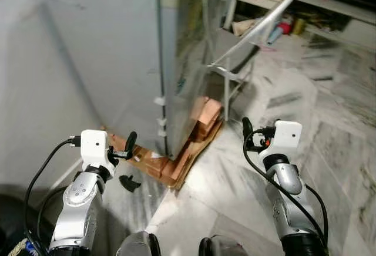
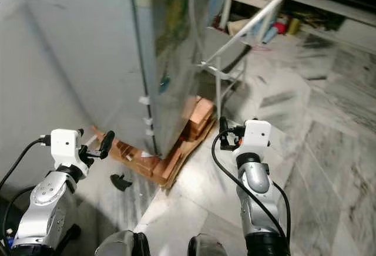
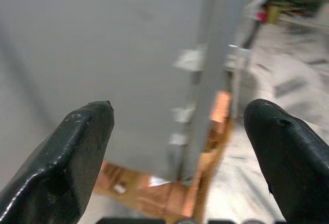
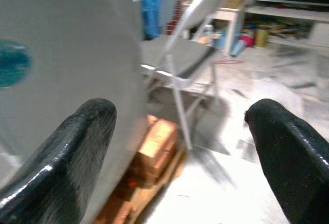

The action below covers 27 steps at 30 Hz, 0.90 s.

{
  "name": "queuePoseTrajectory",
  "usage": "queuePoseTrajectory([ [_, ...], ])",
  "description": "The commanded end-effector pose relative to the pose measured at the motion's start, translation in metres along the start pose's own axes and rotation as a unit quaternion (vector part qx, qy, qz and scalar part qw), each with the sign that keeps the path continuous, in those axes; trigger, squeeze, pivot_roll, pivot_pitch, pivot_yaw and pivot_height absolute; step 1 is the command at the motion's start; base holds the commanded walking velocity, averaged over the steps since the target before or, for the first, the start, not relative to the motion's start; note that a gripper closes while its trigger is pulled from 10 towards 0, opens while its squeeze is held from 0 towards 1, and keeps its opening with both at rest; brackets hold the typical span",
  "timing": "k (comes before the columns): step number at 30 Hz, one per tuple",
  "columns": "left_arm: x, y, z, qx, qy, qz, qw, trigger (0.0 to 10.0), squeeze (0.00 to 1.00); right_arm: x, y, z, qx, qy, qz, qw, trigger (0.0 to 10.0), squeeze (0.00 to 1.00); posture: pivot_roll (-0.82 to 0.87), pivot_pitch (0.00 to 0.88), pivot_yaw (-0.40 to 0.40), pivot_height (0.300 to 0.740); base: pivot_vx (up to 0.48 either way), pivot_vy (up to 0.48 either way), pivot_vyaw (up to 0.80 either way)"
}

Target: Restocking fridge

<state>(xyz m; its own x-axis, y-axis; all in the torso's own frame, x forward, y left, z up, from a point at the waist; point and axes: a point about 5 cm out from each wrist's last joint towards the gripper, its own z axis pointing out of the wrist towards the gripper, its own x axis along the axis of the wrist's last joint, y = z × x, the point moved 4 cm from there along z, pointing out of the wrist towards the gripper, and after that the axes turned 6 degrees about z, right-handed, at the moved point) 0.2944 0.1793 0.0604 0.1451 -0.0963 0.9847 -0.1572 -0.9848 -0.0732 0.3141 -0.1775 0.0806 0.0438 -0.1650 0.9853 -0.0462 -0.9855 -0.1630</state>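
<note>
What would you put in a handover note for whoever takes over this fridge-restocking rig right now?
Left pincer: open, empty, raised beside the fridge's side wall.
Right pincer: open, empty, raised on the door side.
Fridge: door shut, standing on bricks and flattened cardboard.
Folding chair stands just beyond the fridge.
Done: nothing visible; no stock in hand.
Left: fetch items, open the door, load them.

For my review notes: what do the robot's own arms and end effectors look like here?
Both arms are silver, jointed metal segments, each ending in a white boxy wrist housing. Black cables loop from each housing back along the arm. The left end effector and right end effector each carry two long, glossy black fingers with rounded tips. A small reddish spot shows by the right housing.
</note>
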Motion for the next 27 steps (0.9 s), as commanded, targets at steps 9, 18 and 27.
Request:
queuePoseTrajectory([
  [9, 0.0054, 0.0047, 0.0026, -0.001, 0.011, -0.015, 1.0, 10.0, 0.0, 0.0021, 0.0044, -0.0008, -0.008, 0.0, -0.001, 1.0, 10.0, 0.0, -0.01, 0.101, -0.025, 0.74, 0.0, 0.0, -0.8],
  [18, 0.0032, 0.0029, 0.0021, 0.003, 0.007, -0.013, 1.0, 10.0, 0.0, 0.002, 0.0041, -0.0001, -0.008, 0.0, -0.002, 1.0, 10.0, 0.0, -0.01, 0.104, -0.029, 0.74, 0.0, 0.208, -0.61],
  [27, 0.0049, 0.0059, 0.0054, -0.002, 0.009, -0.011, 1.0, 10.0, 0.0, 0.0096, 0.0056, 0.0024, -0.011, 0.014, -0.021, 1.0, 10.0, 0.0, -0.02, 0.111, -0.029, 0.74, 0.0, 0.442, 0.0],
])
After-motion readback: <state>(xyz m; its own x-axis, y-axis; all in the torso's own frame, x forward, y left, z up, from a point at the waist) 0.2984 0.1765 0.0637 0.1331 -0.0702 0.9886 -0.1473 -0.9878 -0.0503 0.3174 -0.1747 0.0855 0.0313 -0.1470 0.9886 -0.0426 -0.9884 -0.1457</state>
